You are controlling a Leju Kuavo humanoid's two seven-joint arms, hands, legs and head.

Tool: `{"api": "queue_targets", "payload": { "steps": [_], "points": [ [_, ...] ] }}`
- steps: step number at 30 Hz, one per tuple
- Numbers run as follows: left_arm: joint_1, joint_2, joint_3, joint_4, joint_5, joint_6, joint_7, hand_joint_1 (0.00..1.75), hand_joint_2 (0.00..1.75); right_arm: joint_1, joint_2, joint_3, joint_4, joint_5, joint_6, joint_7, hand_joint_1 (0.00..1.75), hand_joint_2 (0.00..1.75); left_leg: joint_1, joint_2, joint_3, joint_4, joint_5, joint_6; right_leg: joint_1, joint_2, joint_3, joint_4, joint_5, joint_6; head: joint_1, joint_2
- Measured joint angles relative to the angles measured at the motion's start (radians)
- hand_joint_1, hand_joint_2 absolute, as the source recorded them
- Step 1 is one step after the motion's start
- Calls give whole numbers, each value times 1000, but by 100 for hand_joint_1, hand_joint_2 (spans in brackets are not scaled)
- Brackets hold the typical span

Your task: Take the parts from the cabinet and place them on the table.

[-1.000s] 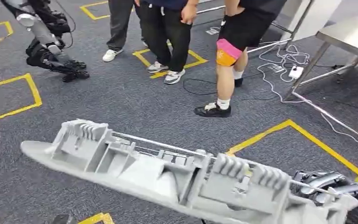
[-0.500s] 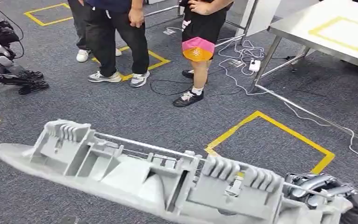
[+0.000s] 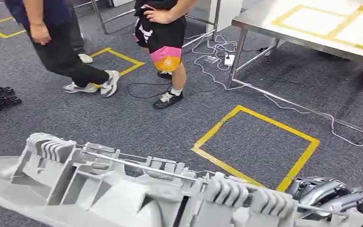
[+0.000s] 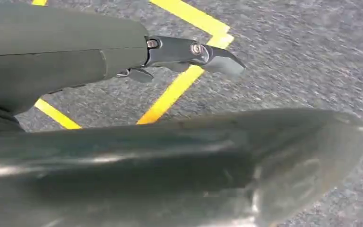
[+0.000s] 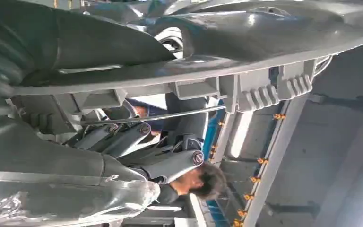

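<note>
The right hand [image 3: 333,196], at about 5 o'clock in the head view, grips one end of a long grey moulded plastic part with ribs and a thin metal rod [image 3: 123,189], its dark fingers [image 5: 137,142] wrapped around it. The part stretches toward 8 o'clock above the grey carpet [image 3: 123,118]. The left hand [image 4: 189,52] hangs over the carpet; it holds nothing. A steel-legged table [image 3: 264,21] stands at 1 o'clock.

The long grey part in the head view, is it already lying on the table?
No, the long grey part is carried above the carpet, its end in the right hand, while the table stands farther off.
</note>
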Motion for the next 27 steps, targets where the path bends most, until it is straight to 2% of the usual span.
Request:
{"api": "queue_targets", "payload": {
  "steps": [1, 2, 3, 4, 5, 6, 7, 8, 9, 10, 13, 14, 15, 16, 17, 18, 19, 20, 21, 23, 24, 25, 26, 27],
  "points": [
    [-1, -2, 0, 0, 1, 0, -1, 0, 0, -9, 0, 2, 0, 0, 3, 2, 175, 175, 0, -34, -28, 55, -35, -1, -2, 9, -1, 0, 1, -5, -4, 0],
    [0, -3, 0, 0, 2, -2, -1, 0, 0, -16, 0, 5, 1, 1, 3, 6, 175, 175, 0, -46, -70, 140, -77, -2, -2, 21, -2, 0, 1, -7, -6, 0],
    [1, -3, 0, 0, 5, -3, -1, 0, 0, -18, 0, 8, 1, 2, 3, 9, 175, 175, 0, -49, -118, 228, -111, -2, -2, 33, -3, 0, 0, -9, -6, 0],
    [4, -3, 0, 0, 8, -3, -1, 0, 0, -18, 0, 8, 1, 2, 3, 14, 175, 175, 0, -50, -154, 287, -123, -2, -2, 46, -2, 0, 0, -9, -6, 0],
    [6, -3, 0, 0, 8, -3, -1, 0, 0, -17, 0, 8, 1, 3, 3, 19, 175, 175, 0, -50, -168, 299, -109, -2, -2, 59, -2, 0, 0, -9, -5, 0],
    [7, -3, 0, 0, 11, -4, -1, 0, 0, -17, 0, 9, 1, 5, 3, 21, 175, 175, 1, -51, -162, 269, -72, -1, -4, 72, -1, 0, 0, -8, -7, 0],
    [6, -3, 0, 0, 11, -5, -1, 0, 0, -18, 0, 11, 1, 6, 3, 24, 175, 175, 1, -54, -135, 198, -19, 0, -6, 86, 1, 0, 0, -6, -6, 0],
    [6, -3, 0, 0, 11, -7, -1, 0, 0, -18, 0, 15, 1, 8, 3, 27, 175, 175, 4, -68, -92, 101, 35, -1, -9, 99, 2, 1, 1, -2, -6, 0],
    [6, -3, 0, 0, 12, -8, -1, 0, 0, -18, 0, 19, 1, 8, 3, 29, 175, 175, 11, -110, -59, 28, 63, -5, -10, 110, 1, 1, 0, 4, -8, 0],
    [5, -5, -1, 0, 12, -8, -1, 0, 0, -20, 0, 23, 2, 9, 3, 31, 175, 175, 18, -148, -44, -14, 47, -2, -4, 122, -8, 12, -2, 12, -13, 0],
    [4, -6, -5, 0, 12, 12, 0, 0, 0, -20, 0, 30, 3, 6, -1, 32, 175, 175, 9, -122, -47, -5, 47, 19, -12, 148, -14, -8, 10, 33, -13, 0],
    [2, -8, -7, 0, 12, 18, -3, 0, 0, -22, -1, 34, 5, 3, -2, 32, 175, 175, 18, -107, -45, -11, 53, 30, -12, 159, -17, -8, 10, 38, -14, 0],
    [-2, -8, -7, 0, 12, 18, -5, 0, 0, -23, -1, 37, 5, 0, -1, 31, 175, 175, 17, -96, -45, -11, 54, 35, -7, 113, -22, 10, -1, 40, -11, 0],
    [-3, -6, -8, 0, 12, 18, -8, 0, 0, -32, -2, 41, 7, -5, -1, 31, 175, 175, 17, -88, -44, -11, 52, 43, -5, 70, -44, 55, -33, 43, 0, 0],
    [-1, -5, -9, 0, 13, 18, -9, 0, 0, -40, -2, 43, 9, -8, -1, 31, 175, 175, 13, -76, -44, -11, 52, 45, -5, 47, -79, 126, -71, 46, 3, 0],
    [2, -5, -10, 0, 14, 16, -9, 0, 0, -45, -2, 46, 11, -12, -1, 30, 175, 175, 10, -62, -44, -11, 50, 48, -6, 33, -120, 211, -111, 47, 3, 0],
    [6, -4, -13, 0, 14, 13, -11, 0, 0, -45, -2, 48, 13, -16, -1, 29, 175, 175, 8, -47, -44, -11, 49, 48, -6, 26, -156, 283, -136, 48, 3, 0],
    [6, -5, -15, 0, 14, 10, -12, 0, 0, -45, -2, 50, 14, -18, -1, 30, 175, 175, 7, -36, -43, -11, 48, 48, -6, 22, -166, 304, -133, 49, 3, 0],
    [6, -5, -16, 0, 14, 8, -14, 0, 0, -45, -2, 50, 16, -18, -1, 30, 175, 175, 7, -25, -41, -11, 46, 47, -6, 20, -153, 280, -109, 48, 3, 0],
    [3, -6, -21, 0, 14, 6, -18, 0, 0, -46, -2, 50, 17, -18, -2, 30, 175, 175, 6, -6, -31, -11, 41, 42, -5, 9, -68, 128, -31, 42, 3, 0],
    [4, -6, -24, 0, 14, 6, -19, 0, 0, -47, -2, 51, 17, -18, -2, 30, 175, 175, 6, 3, -24, -11, 37, 38, -3, -27, -14, 36, 2, 39, 4, 0],
    [4, -6, -24, 0, 14, 6, -21, 0, 0, -51, -2, 51, 17, -18, -3, 30, 175, 175, -1, 10, -21, -10, 33, 32, 4, -52, -2, 10, -12, 34, 3, 0],
    [4, -6, -25, 0, 14, 6, -21, 0, 0, -51, -2, 51, 17, -18, -4, 29, 175, 175, -3, 15, -20, -9, 30, 24, 3, -39, 0, 5, -6, 24, 2, 0],
    [3, -6, -25, 0, 16, 6, -22, 0, 0, -50, -2, 51, 17, -18, -6, 29, 175, 175, -2, 24, -19, -11, 31, 20, 5, -28, -4, 7, -6, 21, 2, 0]
  ]
}}
